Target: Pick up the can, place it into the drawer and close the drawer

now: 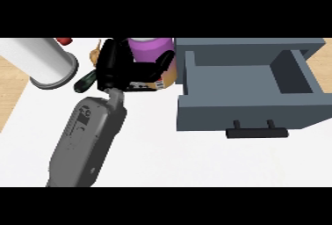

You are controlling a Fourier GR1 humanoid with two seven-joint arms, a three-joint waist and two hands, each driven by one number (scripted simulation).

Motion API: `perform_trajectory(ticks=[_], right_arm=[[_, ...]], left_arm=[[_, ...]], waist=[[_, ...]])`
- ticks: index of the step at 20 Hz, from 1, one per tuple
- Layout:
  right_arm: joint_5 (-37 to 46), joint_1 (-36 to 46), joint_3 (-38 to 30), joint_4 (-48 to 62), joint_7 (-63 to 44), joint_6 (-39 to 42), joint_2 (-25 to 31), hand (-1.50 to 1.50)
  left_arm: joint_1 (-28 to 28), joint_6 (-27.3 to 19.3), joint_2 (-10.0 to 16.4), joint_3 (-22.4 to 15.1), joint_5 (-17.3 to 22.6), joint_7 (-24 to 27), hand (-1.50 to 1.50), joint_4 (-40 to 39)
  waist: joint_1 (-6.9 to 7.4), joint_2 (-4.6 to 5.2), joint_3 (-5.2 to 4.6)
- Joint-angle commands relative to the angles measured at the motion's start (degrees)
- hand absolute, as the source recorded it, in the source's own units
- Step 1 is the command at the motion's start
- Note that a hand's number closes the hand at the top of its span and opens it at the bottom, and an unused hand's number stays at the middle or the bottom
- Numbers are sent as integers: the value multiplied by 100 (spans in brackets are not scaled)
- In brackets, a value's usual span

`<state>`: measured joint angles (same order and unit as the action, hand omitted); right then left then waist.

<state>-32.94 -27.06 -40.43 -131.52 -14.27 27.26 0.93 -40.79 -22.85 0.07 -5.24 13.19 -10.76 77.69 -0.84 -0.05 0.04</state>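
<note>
The fingers [111,59] of the left hand [130,72] are clenched round the can [150,47]. They wrap its left side, while the thumb [163,61] crosses its right side. The black hand covers most of the can's body. The parts that show are the purple top above the hand, a strip of tan side wall at the right, and a small printed label at the lower right.

The can is at the far part of the worktop [168,162], just beside the left wall of the drawer [214,116] and outside it. It cannot be determined whether the can touches that wall, or whether it rests on the worktop or is raised above it.

The grey forearm [88,136] enters from the lower left edge of the view and runs up and slightly right to the hand.

The drawer is blue-grey and pulled out of its housing [250,50], with its inside open to view. Its front panel faces the near edge and carries a black bar handle [256,132].

To the left of the hand:
- A dark green object [84,81] lies just beside the hand; its type cannot be determined.
- A large white cylinder [39,57] with a grey rim lies further left.
- A small red object [63,41] shows at the far edge, next to the cylinder.

The right hand does not appear in the view.
</note>
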Motion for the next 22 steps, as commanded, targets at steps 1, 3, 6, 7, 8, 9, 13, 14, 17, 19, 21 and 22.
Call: perform_trajectory(ticks=[1,3,6,7,8,9,13,14,17,19,21,22], right_arm=[[207,-196,97,325,534,284,-88,-150],[-65,-186,242,-392,-158,-219,-89,-150],[16,-175,-59,174,232,307,-90,-150],[-88,56,-138,182,100,181,71,-150],[3,-127,-25,204,200,260,-89,-150],[276,40,274,110,149,32,-90,-150],[215,-39,316,-287,18,-225,-87,-150],[250,213,51,299,205,172,-29,-150],[-60,164,-87,20,-48,61,79,-150],[78,317,140,-120,-272,-158,3,-150],[112,80,111,-89,1,5,-89,-150],[209,309,176,113,14,119,-35,-150]], left_arm=[[-915,-312,-7,-11,-30,-298,150,-396],[-802,-578,-7,-324,164,-224,150,-447],[-1380,-760,-7,-282,220,-175,150,-920],[-1787,-715,-7,-24,106,-90,150,-1412],[-1788,-812,-7,-150,344,120,150,-1444],[-2026,-651,-7,62,331,209,150,-1843],[-2338,-821,-7,-244,576,199,150,-2065],[-2720,-929,-7,-38,491,27,150,-2288],[-2454,-1313,-7,-797,1093,460,150,-2259],[-3023,-1089,-7,-470,1151,695,150,-3089],[-2900,-1225,-7,-868,1402,792,150,-3029],[-3134,-1452,-7,-999,1663,965,150,-3305]], waist=[[-43,2,2],[-21,4,-3],[-37,3,-1],[-46,16,-1],[-65,15,-1],[-58,28,-1],[-77,18,-1],[-63,22,2],[-91,13,-1],[-147,48,-1],[-160,29,0],[-236,54,3]])
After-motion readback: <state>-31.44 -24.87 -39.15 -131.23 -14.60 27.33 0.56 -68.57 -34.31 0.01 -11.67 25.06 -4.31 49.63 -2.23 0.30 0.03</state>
